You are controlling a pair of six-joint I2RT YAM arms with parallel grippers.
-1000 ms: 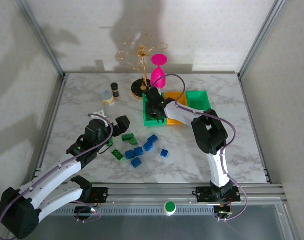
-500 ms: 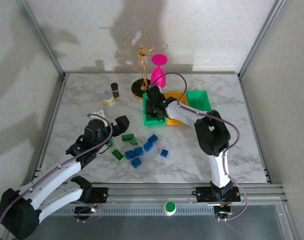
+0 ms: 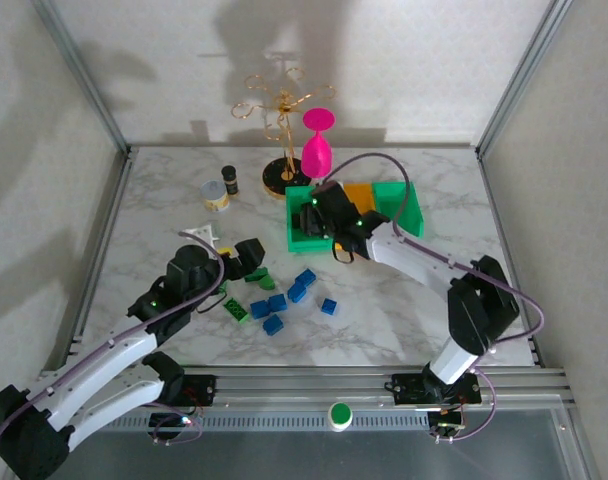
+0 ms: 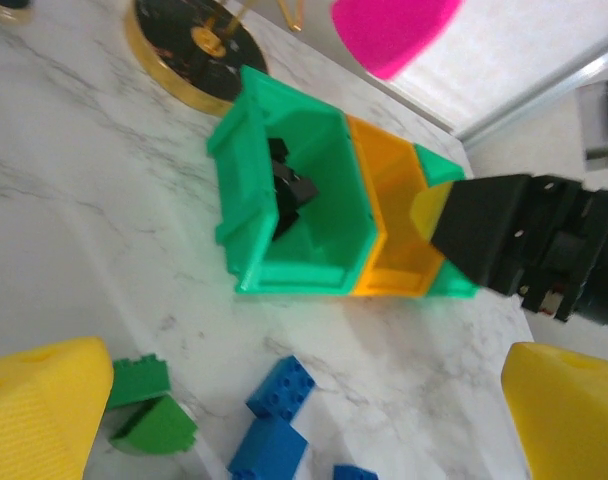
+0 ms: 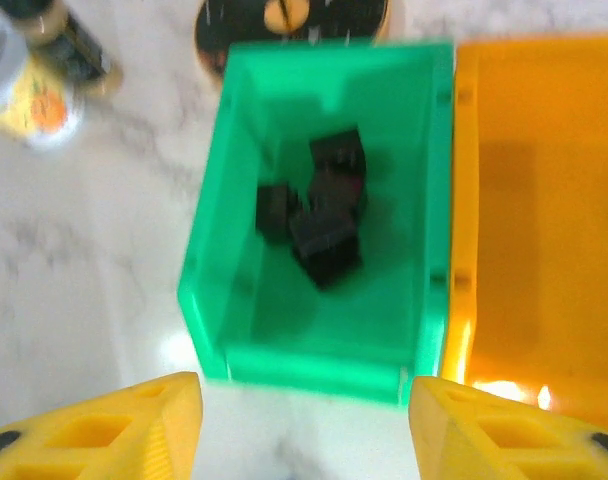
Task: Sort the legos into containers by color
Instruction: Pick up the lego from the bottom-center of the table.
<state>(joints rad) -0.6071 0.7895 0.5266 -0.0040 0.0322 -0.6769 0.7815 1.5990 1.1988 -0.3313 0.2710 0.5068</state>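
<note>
Top external view: three joined rectangular open-topped plastic bins (image 3: 399, 205), green, orange, green, sit at 1 o'clock from the centre of the white marbled table (image 3: 164, 230). The right gripper (image 3: 319, 220) hangs over the near rim of the leftmost green bin (image 3: 296, 238). In the right wrist view its yellow fingers (image 5: 104, 425) stand moderately apart with nothing between them, and small black plastic bricks (image 5: 322, 215) lie inside that bin. Loose blue plastic bricks (image 3: 279, 305) and green plastic bricks (image 3: 256, 276) lie on the table at 7 o'clock from the bins. The left gripper (image 3: 246, 255) hovers at 11 o'clock of the blue bricks, just beside the green ones, jaws wide and empty. A pink goblet (image 3: 317, 145) stands at 12 o'clock of the leftmost bin.
</note>
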